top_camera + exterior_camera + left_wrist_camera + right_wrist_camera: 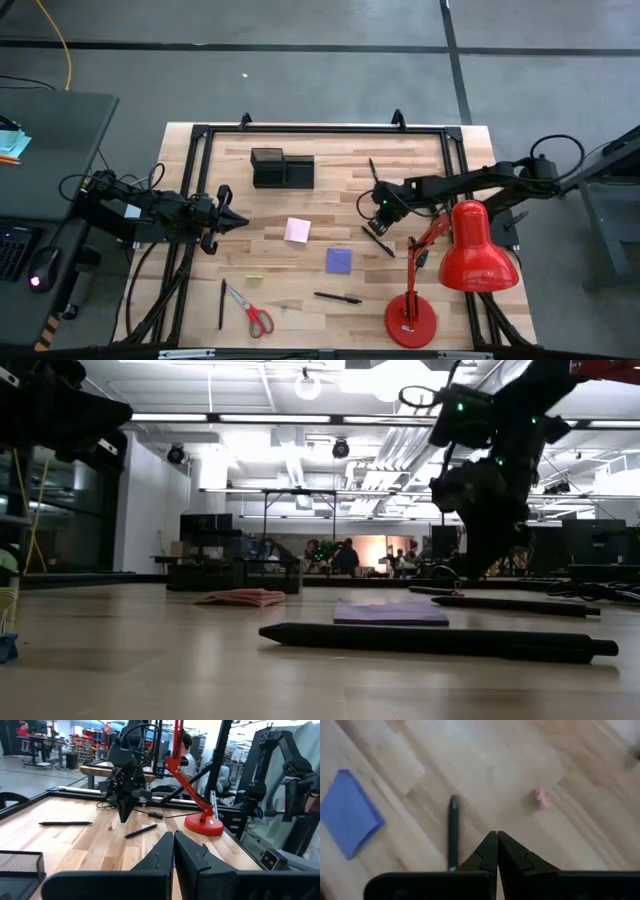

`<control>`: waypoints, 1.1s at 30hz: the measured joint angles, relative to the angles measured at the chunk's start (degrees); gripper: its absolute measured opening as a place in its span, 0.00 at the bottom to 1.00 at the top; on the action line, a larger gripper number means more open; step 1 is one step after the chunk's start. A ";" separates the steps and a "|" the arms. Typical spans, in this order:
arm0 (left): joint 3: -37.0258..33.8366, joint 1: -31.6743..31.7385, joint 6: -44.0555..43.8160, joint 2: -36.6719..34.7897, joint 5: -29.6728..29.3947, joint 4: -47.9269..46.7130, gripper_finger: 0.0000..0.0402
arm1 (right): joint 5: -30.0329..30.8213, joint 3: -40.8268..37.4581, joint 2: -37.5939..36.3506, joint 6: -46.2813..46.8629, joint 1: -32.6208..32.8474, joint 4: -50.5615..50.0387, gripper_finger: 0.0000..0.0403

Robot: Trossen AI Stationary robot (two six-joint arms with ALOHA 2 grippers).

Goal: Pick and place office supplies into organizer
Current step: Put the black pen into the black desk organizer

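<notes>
Right gripper (378, 216), fingers together and empty, hovers right of centre above a thin dark pen (377, 242), likely lining up a pick. Small black mesh organizer (281, 168) sits upper centre; left gripper (236, 220) closed, waiting mid-left.

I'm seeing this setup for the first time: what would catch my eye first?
The big red desk lamp at the table's right front dominates. Just behind it the right gripper, shut, hangs over a dark pen, while the left gripper, shut, waits at the left side. Between them lie a pink sticky-note pad and a purple one; the black organizer sits at the back.
</notes>
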 joint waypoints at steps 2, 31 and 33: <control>0.00 -0.02 -0.03 0.00 0.46 -0.14 0.00 | 0.09 1.30 -0.40 0.91 0.75 -0.05 0.00; 0.00 0.00 -1.42 4.14 0.40 -0.14 0.00 | -0.56 15.50 13.37 4.95 7.81 -8.95 0.32; 0.00 -0.02 -1.44 4.13 0.41 -0.14 0.00 | 0.78 16.35 13.52 5.01 8.61 -10.41 0.32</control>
